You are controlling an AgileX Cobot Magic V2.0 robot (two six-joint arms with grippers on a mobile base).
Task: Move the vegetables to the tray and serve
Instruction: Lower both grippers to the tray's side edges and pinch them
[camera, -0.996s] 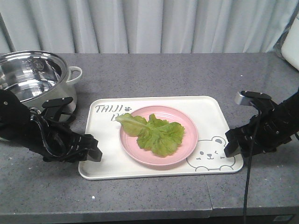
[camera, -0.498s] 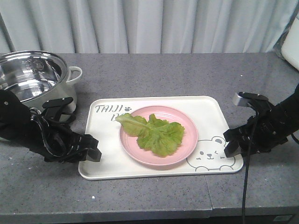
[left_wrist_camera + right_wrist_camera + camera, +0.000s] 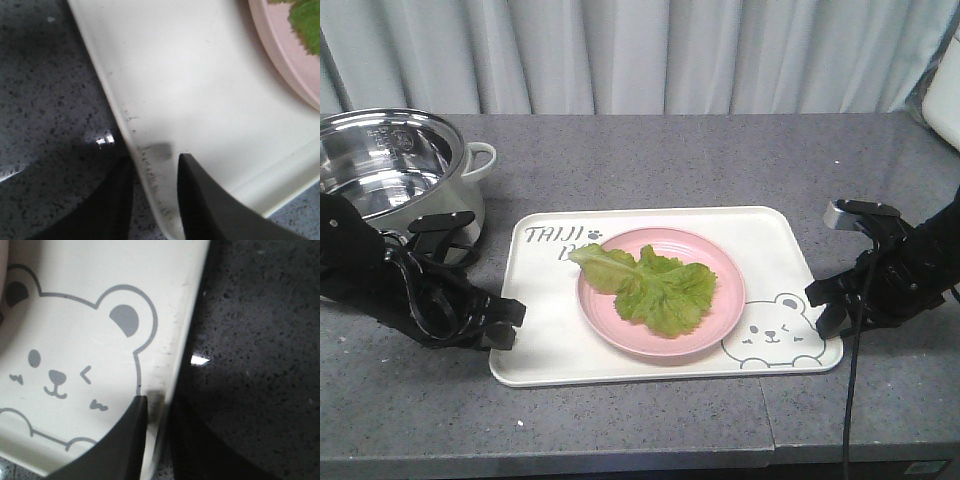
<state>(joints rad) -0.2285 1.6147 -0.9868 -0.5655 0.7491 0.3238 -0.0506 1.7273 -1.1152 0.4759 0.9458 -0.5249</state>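
Note:
The vegetables, one green frilly lettuce leaf, lie on a round pink plate in the middle of the tray, a cream rectangle with grey lettering and a bear face. My left gripper is at the tray's left rim near the front corner. In the left wrist view the gripper is shut on the rim of the tray, one finger inside and one outside. My right gripper holds the right rim beside the bear. The right wrist view shows this gripper pinching the tray.
A steel pot in a white housing stands at the back left, close behind my left arm. A white object sits at the far right edge. A curtain hangs behind the grey speckled table, whose front edge runs just before the tray.
My left gripper has closed, now reaching only the rim. My right gripper has shifted slightly right. The tray has moved a touch to the right.

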